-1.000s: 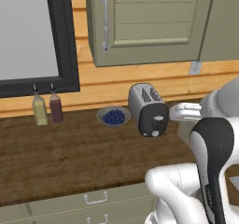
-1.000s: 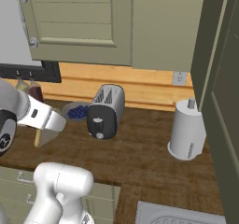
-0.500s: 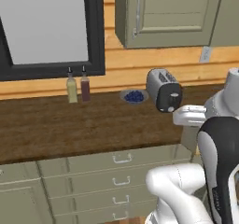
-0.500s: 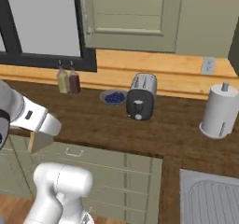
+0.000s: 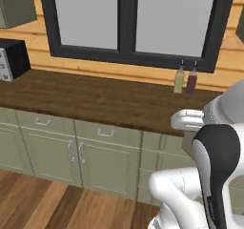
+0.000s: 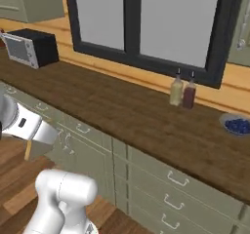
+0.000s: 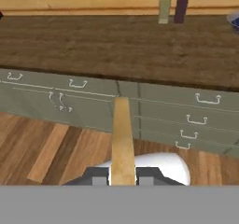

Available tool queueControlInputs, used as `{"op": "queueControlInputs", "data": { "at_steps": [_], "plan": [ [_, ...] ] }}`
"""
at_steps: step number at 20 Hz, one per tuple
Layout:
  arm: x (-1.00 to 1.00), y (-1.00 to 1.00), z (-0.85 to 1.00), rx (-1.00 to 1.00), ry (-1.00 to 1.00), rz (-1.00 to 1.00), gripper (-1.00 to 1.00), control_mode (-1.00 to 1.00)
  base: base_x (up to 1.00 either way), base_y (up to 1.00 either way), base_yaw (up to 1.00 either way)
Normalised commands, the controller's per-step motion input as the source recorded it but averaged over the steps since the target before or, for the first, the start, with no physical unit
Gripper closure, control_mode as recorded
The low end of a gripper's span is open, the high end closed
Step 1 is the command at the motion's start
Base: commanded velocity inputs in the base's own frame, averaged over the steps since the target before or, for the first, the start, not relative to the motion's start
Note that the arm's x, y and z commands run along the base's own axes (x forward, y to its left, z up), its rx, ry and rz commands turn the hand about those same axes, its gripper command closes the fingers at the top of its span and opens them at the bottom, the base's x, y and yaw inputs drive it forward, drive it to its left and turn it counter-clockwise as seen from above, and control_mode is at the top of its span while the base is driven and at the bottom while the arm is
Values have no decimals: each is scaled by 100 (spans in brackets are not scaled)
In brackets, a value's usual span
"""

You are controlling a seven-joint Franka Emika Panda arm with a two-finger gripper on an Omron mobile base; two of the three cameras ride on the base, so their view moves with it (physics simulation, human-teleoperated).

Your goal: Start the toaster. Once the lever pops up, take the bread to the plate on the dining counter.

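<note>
Jaws clenched edge-on around the thin flat tan bread (image 7: pixel 123 141) at lower centre of the hand view, below the grainy dark wooden worktop (image 7: pixel 116 45) and in front of pale green drawers.

My gripper (image 7: pixel 123 177) is clamped shut on the bread (image 7: pixel 122 141), slice held edge-on between the fingertips. The arm is folded close over the base, with the hand in front of me at the middle, pointing forward
</note>
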Motion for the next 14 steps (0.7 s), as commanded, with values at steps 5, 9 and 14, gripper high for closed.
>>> {"op": "queueControlInputs", "data": {
  "at_steps": [5, 9, 14],
  "plan": [
    [0, 0, 0, 0, 0, 0, 100, 100, 0, 72, 84],
    [0, 0, 0, 0, 0, 0, 100, 100, 4, 73, 80],
    [0, 0, 0, 0, 0, 0, 100, 100, 24, 65, 73]
  ]
}}
